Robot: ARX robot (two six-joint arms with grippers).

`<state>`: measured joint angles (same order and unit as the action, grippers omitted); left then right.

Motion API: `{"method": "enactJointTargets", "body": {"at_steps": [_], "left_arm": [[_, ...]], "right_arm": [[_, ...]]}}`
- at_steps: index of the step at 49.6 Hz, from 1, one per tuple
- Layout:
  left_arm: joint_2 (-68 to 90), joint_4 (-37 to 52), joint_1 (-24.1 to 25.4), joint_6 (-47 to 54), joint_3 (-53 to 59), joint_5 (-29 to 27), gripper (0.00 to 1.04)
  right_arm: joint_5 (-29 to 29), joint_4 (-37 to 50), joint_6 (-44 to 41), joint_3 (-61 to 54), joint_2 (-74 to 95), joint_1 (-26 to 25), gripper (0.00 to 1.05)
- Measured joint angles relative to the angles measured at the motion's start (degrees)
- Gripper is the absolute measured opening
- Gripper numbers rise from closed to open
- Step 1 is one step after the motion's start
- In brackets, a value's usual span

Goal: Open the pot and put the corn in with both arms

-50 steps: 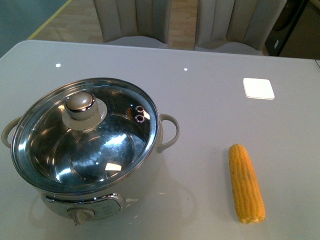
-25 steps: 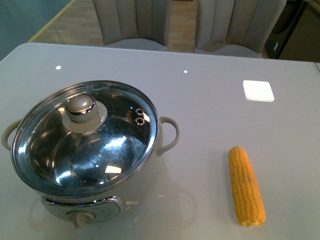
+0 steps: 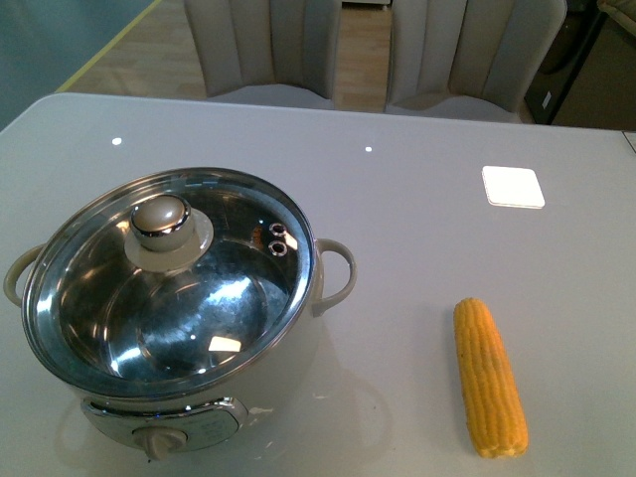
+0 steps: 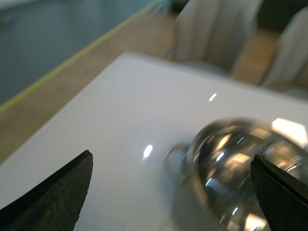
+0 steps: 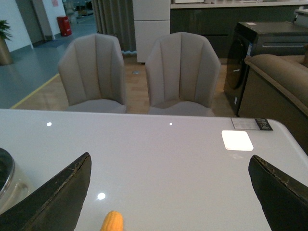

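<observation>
The white table point(image 3: 417, 229) carries everything, with 2 grey chairs point(image 3: 263, 45) pushed in at its far edge, clear of the work.

The pot point(image 3: 283, 373) sits on the table's left side, on the left arm's side, which suits that arm for opening it. Its glass lid point(image 3: 169, 283) lies flat and closed on the rim, so the pot is not yet open and nothing can go in.

The corn point(image 3: 488, 378) lies well apart on the right, flat on the table with its long axis running roughly away from the robot and its tapered end farther off. That puts it on the right arm's side and out of the way of the lid lift.

The left gripper point(image 4: 171, 155) hovers above the table short of the pot, which shows blurred between its fingers. The fingers are spread wide and hold nothing, probably ready to go for the lid knob point(image 3: 161, 219), the lid's only handhold. The right gripper point(image 5: 169, 156) is also spread wide and empty, held above the table with the tip of the corn just in view below it.

The dial knob point(image 3: 159, 438) on the cream base faces the robot.
</observation>
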<state>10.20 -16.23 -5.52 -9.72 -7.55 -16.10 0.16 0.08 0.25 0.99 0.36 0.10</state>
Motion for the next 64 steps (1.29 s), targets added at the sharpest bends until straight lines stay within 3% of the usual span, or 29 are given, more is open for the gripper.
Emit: {"method": "enactJointTargets", "body": {"at_steps": [4, 10, 23, 32, 41, 64], "left_arm": [[9.8, -7.9, -2.7, -7.3, -3.5, -7.1, 0.98], [16.9, -4.2, -3.9, -9.2, -6.3, -7.3, 0.98], [35.3, 10.6, -7.5, -7.7, -11.1, -5.7, 0.98], [56.8, 32.4, -14.2, -4.1, -14.2, -4.5, 0.98], [73.0, 46.5, -16.2, -2.1, -16.8, -3.2, 0.98], [91.7, 60.7, -19.0, 0.5, -21.3, -2.4, 0.98]], "right_arm": [[0.0, 0.0, 0.0, 0.0, -0.1, 0.0, 0.96], [-0.1, 0.0, 0.0, 0.0, -0.1, 0.0, 0.96], [-0.1, 0.0, 0.0, 0.0, -0.1, 0.0, 0.96], [-0.1, 0.0, 0.0, 0.0, -0.1, 0.0, 0.96], [-0.1, 0.0, 0.0, 0.0, -0.1, 0.0, 0.96], [-0.1, 0.0, 0.0, 0.0, -0.1, 0.0, 0.96]]}}
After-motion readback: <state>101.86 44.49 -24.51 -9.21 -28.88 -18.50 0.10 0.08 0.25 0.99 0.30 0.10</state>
